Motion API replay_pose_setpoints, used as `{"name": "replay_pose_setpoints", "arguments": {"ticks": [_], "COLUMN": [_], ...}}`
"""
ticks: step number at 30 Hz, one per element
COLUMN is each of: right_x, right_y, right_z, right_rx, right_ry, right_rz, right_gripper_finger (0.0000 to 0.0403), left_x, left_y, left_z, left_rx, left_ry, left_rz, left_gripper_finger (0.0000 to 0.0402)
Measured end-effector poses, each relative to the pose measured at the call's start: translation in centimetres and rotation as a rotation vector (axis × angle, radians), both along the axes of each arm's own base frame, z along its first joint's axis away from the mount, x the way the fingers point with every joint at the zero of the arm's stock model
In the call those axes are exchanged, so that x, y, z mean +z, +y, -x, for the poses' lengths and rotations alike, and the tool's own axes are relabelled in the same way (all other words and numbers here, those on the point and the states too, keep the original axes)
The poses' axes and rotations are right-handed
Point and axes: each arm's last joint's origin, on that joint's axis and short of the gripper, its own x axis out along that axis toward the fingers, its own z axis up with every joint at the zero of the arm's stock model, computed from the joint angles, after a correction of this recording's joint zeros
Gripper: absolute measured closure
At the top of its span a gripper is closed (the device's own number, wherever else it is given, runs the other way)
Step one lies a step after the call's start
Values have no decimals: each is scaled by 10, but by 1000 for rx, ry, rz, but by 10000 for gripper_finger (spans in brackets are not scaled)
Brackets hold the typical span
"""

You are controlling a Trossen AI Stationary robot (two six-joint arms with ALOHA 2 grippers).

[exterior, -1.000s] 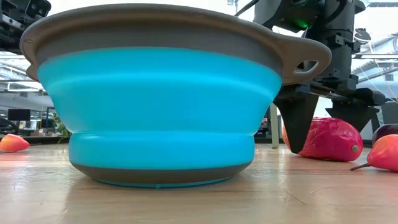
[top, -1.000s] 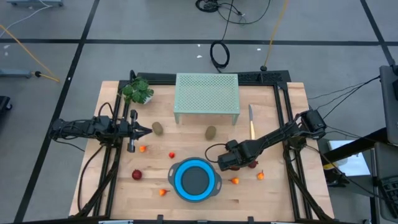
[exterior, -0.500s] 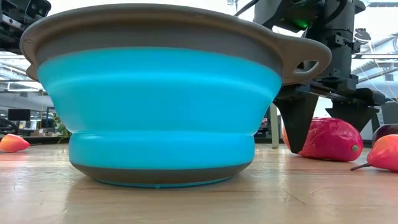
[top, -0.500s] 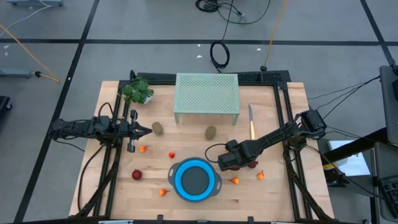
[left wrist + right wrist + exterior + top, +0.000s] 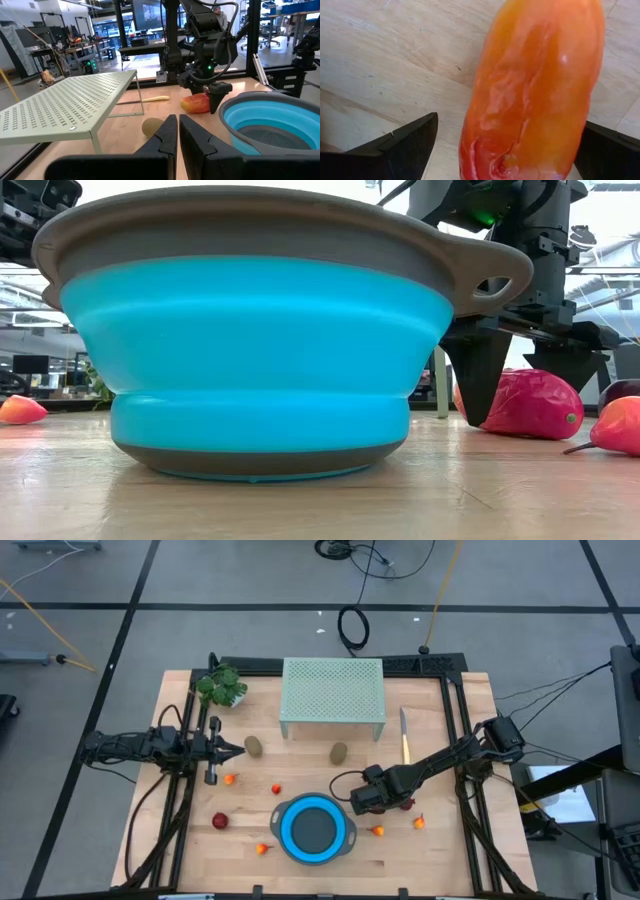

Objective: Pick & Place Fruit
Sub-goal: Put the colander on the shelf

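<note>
On the left we see the left gripper (image 5: 236,750) waiting above the wooden surface (image 5: 180,840), its fingers (image 5: 167,135) clenched on nothing, pointing toward a brown kiwi-like fruit (image 5: 255,747) that lies just beside it. Behind it the green leafy bunch (image 5: 221,686) sits at the far corner. Near it small fruit lie scattered: a tiny orange-red piece (image 5: 230,779), a tiny red one (image 5: 276,789), a dark red round one (image 5: 219,821), and another orange-red piece (image 5: 263,849) close to the blue collapsible bowl (image 5: 345,836). We judge the bowl to be the drop point, placed near the front edge so both arms can reach it; it holds no fruit yet.

Behind the bowl stands the pale green perforated rack (image 5: 333,690), with the second kiwi-like fruit (image 5: 340,752) in front of it.

Further right, the right gripper (image 5: 385,801) is lowered to the surface with its fingers (image 5: 407,142) released wide, straddling the long orange-red fruit (image 5: 532,90), which rests on the wood, not yet gripped. We think closing on it comes next. Two more small orange-red pieces (image 5: 378,831) (image 5: 419,823) lie nearby, and the yellow-handled knife (image 5: 405,741) lies beyond.
</note>
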Motion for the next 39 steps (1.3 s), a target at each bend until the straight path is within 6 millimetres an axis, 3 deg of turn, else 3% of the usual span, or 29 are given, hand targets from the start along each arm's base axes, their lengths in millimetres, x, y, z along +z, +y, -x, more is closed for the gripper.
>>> {"name": "replay_pose_setpoints", "arguments": {"ticks": [10,16,26,39], "right_x": [0,19,67,83], "right_y": [-2,-5,-10,-5], "right_z": [5,11,20,-7], "right_rx": [0,-3,-2,200], "right_ry": [62,19,-209,-537], "right_rz": [-10,-21,-33,-46], "right_gripper_finger": [8,8,8,8], "left_x": [0,0,2,2], "left_y": [0,0,0,0], "left_z": [0,0,0,0], "left_rx": [0,0,-2,-8], "left_ry": [0,-3,-24,-23], "left_rz": [0,0,3,3], "left_gripper_finger": [380,380,380,380]}}
